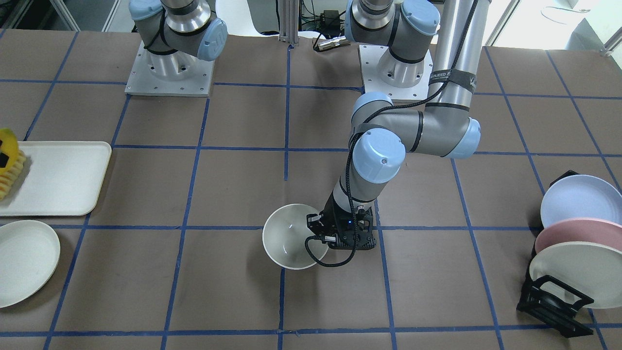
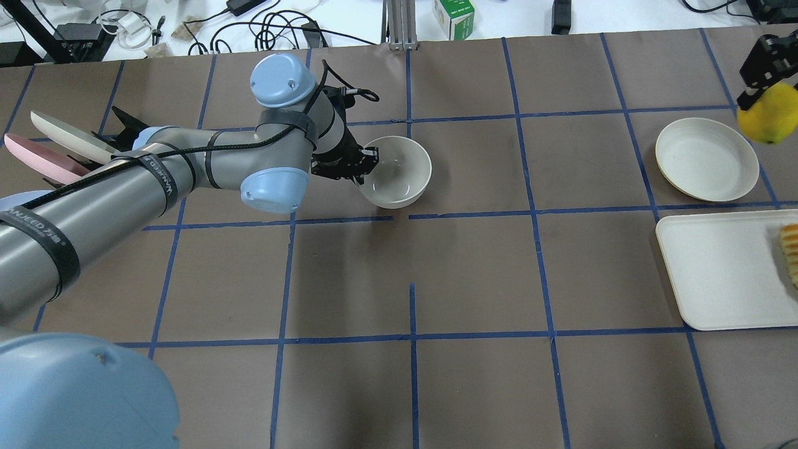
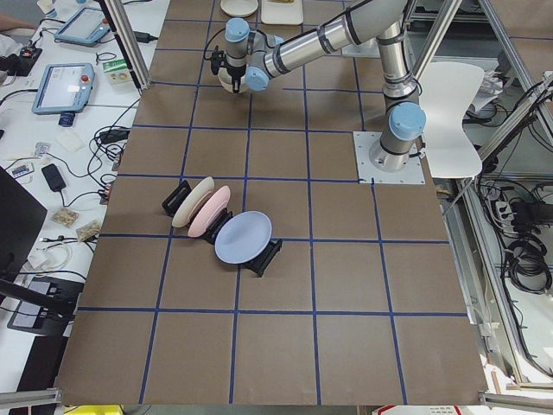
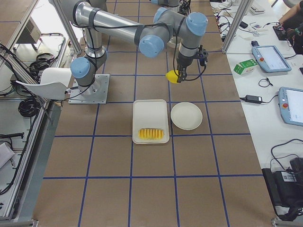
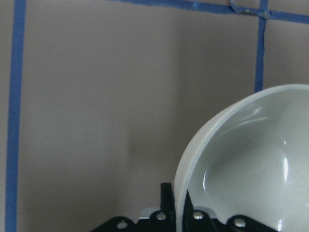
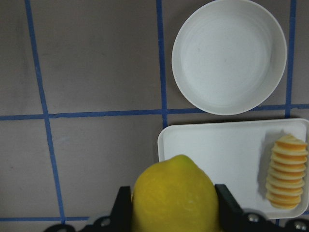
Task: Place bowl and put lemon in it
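Note:
The off-white bowl (image 1: 290, 239) is near the middle of the table, slightly tilted. My left gripper (image 1: 319, 229) is shut on its rim, one finger inside and one outside, as the left wrist view (image 5: 181, 212) shows. The bowl (image 2: 400, 173) is low over the brown paper; I cannot tell whether it rests on it. My right gripper (image 2: 765, 100) is shut on the yellow lemon (image 2: 770, 116) and holds it in the air at the table's right end, far from the bowl. The lemon (image 6: 174, 191) hangs beyond the far edge of the white tray.
A flat cream plate (image 2: 707, 159) and a white rectangular tray (image 2: 717, 268) with sliced yellow-orange food (image 2: 790, 252) lie under the right arm. A black rack with three upright plates (image 1: 573, 253) stands at the left end.

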Tool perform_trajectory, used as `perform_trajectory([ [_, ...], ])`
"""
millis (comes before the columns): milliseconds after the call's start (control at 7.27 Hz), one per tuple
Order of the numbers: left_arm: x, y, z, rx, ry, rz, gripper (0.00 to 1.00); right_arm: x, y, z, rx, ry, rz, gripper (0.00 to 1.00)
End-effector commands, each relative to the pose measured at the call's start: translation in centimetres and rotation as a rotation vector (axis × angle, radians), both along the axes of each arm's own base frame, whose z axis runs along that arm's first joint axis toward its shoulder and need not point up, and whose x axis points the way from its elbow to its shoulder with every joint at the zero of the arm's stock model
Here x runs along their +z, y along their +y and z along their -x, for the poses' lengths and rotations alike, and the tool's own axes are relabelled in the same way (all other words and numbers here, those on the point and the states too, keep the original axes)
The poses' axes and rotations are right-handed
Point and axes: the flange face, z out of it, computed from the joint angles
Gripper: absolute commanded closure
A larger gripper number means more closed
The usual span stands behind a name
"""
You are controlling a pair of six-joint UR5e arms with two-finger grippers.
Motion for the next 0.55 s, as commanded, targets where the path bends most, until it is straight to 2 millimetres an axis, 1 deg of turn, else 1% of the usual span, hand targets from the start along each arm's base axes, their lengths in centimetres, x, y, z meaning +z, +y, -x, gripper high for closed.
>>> perform_trajectory([
  [0,-1.3,0.7,0.7,-0.007,0.003,-0.024,1.0,0.6,1.2,-7.0,-0.059,0.017,0.002,0.7],
  [138,-1.9,0.7,0.7,0.002,0.003,-0.035,1.0,1.3,1.4,-10.7,-0.069,0.028,0.014,0.71],
  [275,-2.2,0.7,0.8,0.002,0.004,-0.04,0.99,1.7,1.7,-15.0,-0.091,0.031,0.02,0.71],
  [412,-2.3,0.8,0.8,0.004,0.002,-0.043,0.94,1.7,2.0,-19.5,-0.082,0.027,0.023,0.71],
])
